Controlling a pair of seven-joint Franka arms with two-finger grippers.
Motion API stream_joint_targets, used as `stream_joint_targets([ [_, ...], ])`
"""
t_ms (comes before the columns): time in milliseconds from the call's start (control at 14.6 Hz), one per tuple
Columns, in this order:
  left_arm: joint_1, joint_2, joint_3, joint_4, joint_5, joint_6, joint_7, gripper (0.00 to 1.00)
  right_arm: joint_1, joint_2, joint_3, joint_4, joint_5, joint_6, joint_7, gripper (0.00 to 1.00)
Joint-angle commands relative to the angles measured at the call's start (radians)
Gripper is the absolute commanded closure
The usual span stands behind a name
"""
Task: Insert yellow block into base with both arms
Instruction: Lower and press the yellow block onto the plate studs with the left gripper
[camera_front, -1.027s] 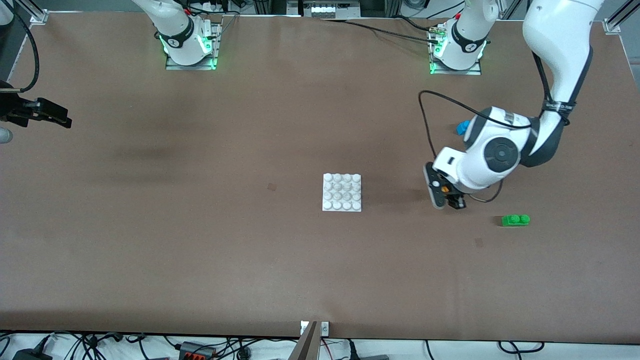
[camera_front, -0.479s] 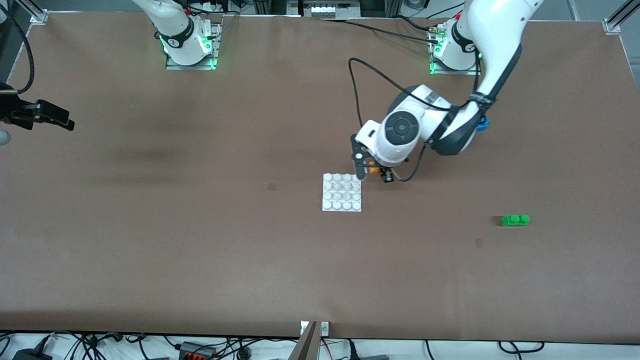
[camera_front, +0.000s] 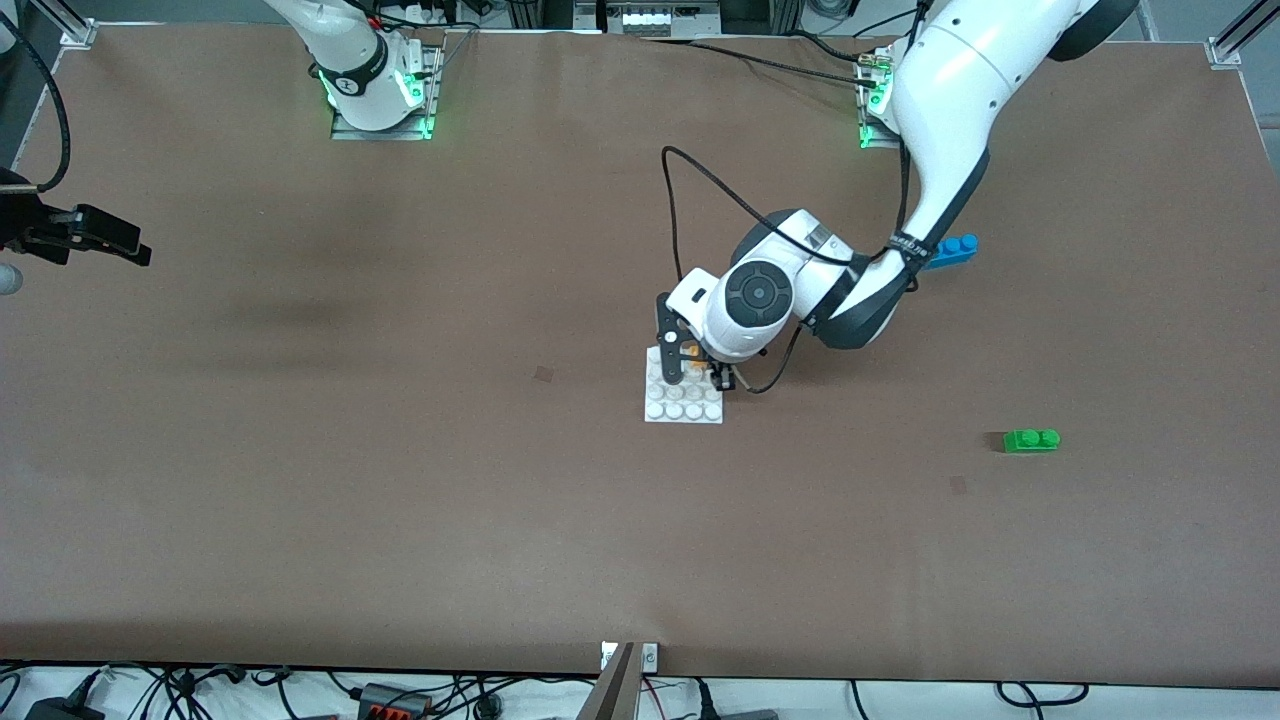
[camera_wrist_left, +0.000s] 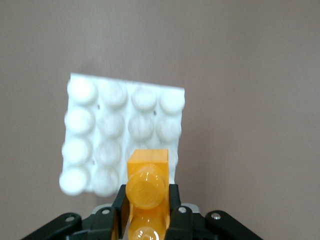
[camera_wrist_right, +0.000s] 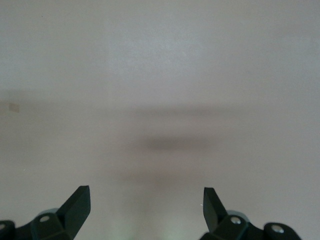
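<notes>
Front view: left gripper (camera_front: 690, 365) above base (camera_front: 684, 402)

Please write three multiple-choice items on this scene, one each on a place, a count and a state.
1. What is the left tool over?
A. the green brick
B. the white studded base
C. bare table

2. How many bricks lie loose on the table?
A. two
B. three
C. none

3. What state is the right tool in?
A. shut on a brick
B. open, holding nothing
C. shut, holding nothing

Key:
1 B, it hangs over the white studded base with the yellow block clamped.
2 A, only the green brick and the blue brick lie loose.
3 B, its fingers stand wide apart over bare table as that arm waits.
</notes>
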Motion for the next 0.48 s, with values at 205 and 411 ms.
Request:
stream_joint_targets([
  [205,-0.033,0.044,0.007,0.05,0.007,0.014,0.061,1.0,-0.006,-0.006,0.005,0.005,0.015,-0.017,0.002,0.0],
  [411,-0.033,0.064,0.007,0.053,0.055,0.043,0.063,1.0,-0.004,-0.006,0.005,0.006,0.017,-0.017,0.002,0.0],
])
